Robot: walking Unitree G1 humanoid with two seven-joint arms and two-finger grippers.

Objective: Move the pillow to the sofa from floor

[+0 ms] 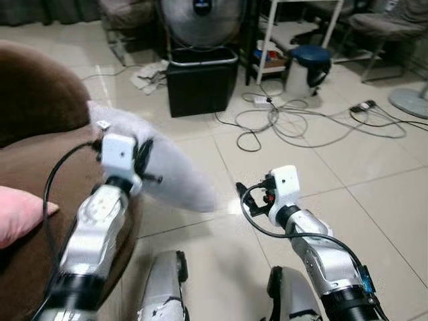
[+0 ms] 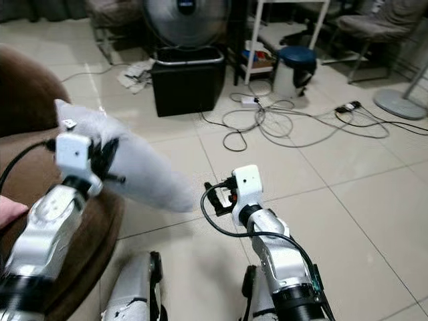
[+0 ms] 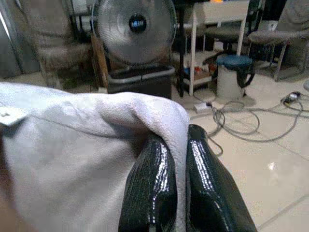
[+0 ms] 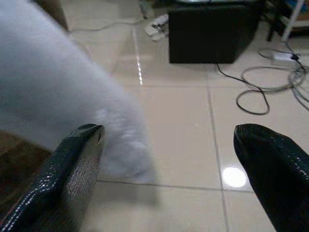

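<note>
A fluffy grey-white pillow (image 1: 167, 167) hangs in the air beside the brown sofa (image 1: 33, 114), one end over the sofa's arm and the other over the tiled floor. My left gripper (image 1: 144, 160) is shut on the pillow's edge; in the left wrist view its black fingers (image 3: 149, 193) pinch a fold of the pillow (image 3: 72, 150). My right gripper (image 1: 242, 192) is open, high over the floor just right of the pillow's hanging corner, its fingers (image 4: 72, 159) wide apart with nothing between them.
A pink cushion (image 1: 20, 214) lies on the sofa seat at left. A black box (image 1: 200, 83) with a fan on it stands ahead. Loose cables (image 1: 301, 117) and a power strip lie across the tiles. A blue stool (image 1: 309, 63) and white shelf stand behind.
</note>
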